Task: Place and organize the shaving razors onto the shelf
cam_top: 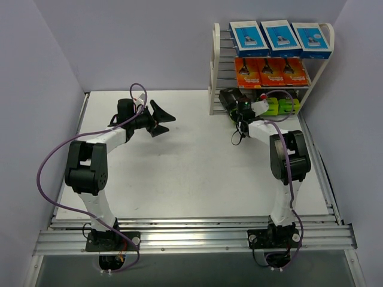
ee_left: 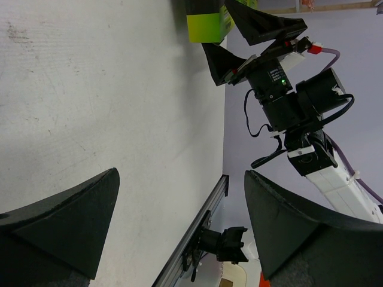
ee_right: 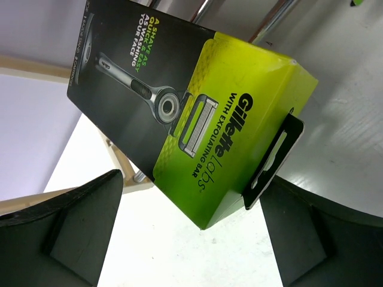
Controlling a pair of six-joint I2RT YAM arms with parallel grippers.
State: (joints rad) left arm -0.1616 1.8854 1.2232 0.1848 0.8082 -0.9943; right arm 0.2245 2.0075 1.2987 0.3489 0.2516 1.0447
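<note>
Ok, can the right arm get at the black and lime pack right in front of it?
Probably yes. The right tool is open and the black and lime pack sits between its fingers at the foot of the shelf, with nothing in the way.

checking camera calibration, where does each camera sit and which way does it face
top: above and behind the bases, looking down on table, shelf and both whole arms.
left wrist: on the left arm, facing right across the table; open left hand frames the right hand.
right wrist: on the right arm, close on the shelf; its fingers flank a black-green pack.
shared: top and left wrist both show the right hand.
</note>
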